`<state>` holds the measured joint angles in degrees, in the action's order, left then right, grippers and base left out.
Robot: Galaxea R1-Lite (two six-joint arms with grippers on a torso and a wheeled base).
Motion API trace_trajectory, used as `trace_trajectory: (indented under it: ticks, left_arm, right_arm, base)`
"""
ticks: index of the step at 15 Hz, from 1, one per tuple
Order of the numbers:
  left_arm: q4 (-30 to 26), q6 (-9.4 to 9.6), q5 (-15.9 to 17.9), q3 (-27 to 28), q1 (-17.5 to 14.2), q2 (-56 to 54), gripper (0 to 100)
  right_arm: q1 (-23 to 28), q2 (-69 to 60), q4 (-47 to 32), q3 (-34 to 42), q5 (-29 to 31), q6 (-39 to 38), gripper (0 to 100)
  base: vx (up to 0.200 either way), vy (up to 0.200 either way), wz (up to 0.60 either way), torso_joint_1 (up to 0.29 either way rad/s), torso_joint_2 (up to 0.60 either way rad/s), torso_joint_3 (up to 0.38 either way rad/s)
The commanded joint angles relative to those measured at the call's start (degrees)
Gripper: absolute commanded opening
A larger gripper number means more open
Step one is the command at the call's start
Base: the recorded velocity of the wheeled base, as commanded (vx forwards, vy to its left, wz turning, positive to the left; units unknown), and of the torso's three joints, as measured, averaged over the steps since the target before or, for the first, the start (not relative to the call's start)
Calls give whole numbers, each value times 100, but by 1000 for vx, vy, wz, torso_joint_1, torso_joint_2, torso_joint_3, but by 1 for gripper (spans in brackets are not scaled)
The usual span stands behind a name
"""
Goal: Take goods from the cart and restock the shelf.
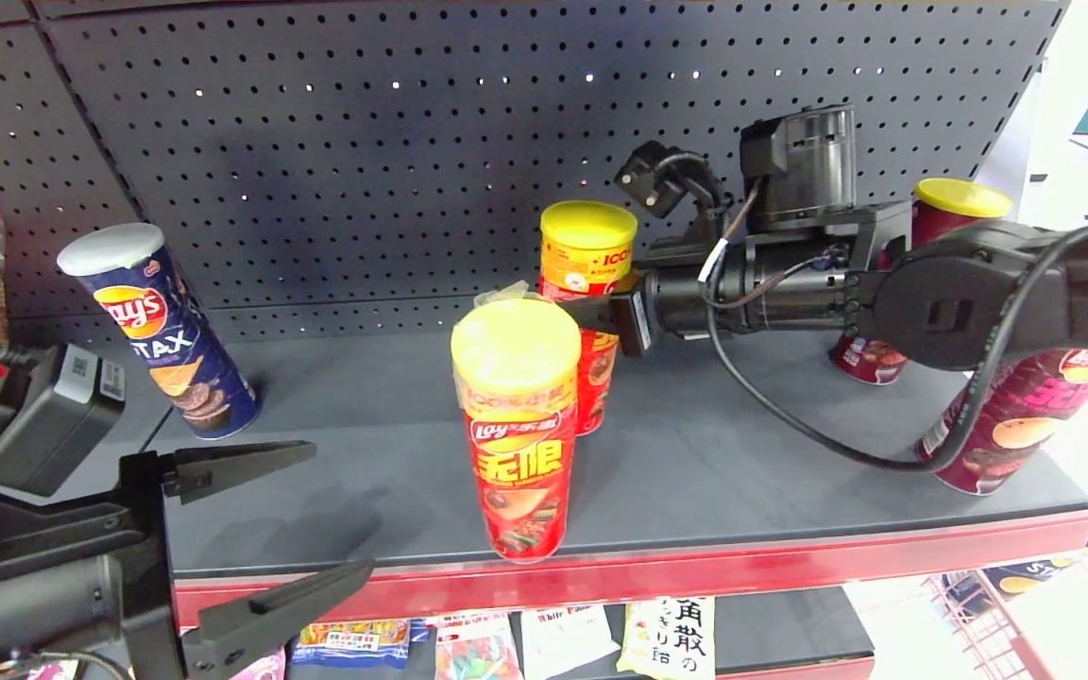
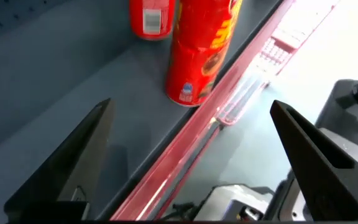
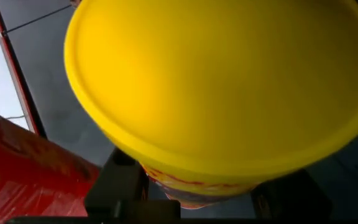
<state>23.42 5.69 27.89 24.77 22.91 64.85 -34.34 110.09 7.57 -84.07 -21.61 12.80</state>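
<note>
Head view: rear can held upright for seating

Five chip cans are on the shelf (image 1: 695,453). The right gripper (image 1: 612,319) pinches the rear red can (image 1: 587,255), probably to seat it at 12 o'clock of the front red can (image 1: 518,425). One blue can (image 1: 161,331) is at 9 and two maroon cans (image 1: 1016,425) at 3.

Left wrist view: the left gripper (image 2: 191,106) is spread and empty.

Right wrist view: the yellow lid (image 3: 222,81) looms close above the claw.

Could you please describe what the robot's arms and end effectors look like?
Both arms are black. The left end effector has two long, tapered, pointed fingers. The right arm carries a black cylinder, a looping black cable and a white tag near its end effector.
</note>
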Motion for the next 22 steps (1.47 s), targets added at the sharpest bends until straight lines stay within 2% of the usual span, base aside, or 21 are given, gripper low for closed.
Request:
trace_trajectory:
  ticks: [1,9,10,14,19,22]
  left_arm:
    - [-92,2,-82,-7,-85,-236,100]
    - [-74,-7,-38,19,-120,-263,100]
    - [-74,2,-38,19,-120,-263,100]
    - [-74,2,-56,-7,-129,-254,100]
    - [-92,2,-91,-25,-155,-236,100]
    - [-83,64,-91,-51,-489,-87,100]
  right_arm:
    - [-11,249,8,-233,-1,3,0]
    - [-29,425,8,-391,-10,12,0]
    - [-29,416,8,-365,-10,12,100]
    - [-29,135,8,-119,-10,-6,100]
    - [59,-814,8,936,281,-41,100]
    - [147,-1728,8,1973,579,-50,100]
  base:
    - [0,0,0,0,0,0]
    - [0,0,0,0,0,0]
    - [0,0,0,0,0,0]
    - [0,0,0,0,0,0]
    - [0,0,0,0,0,0]
    - [0,0,0,0,0,0]
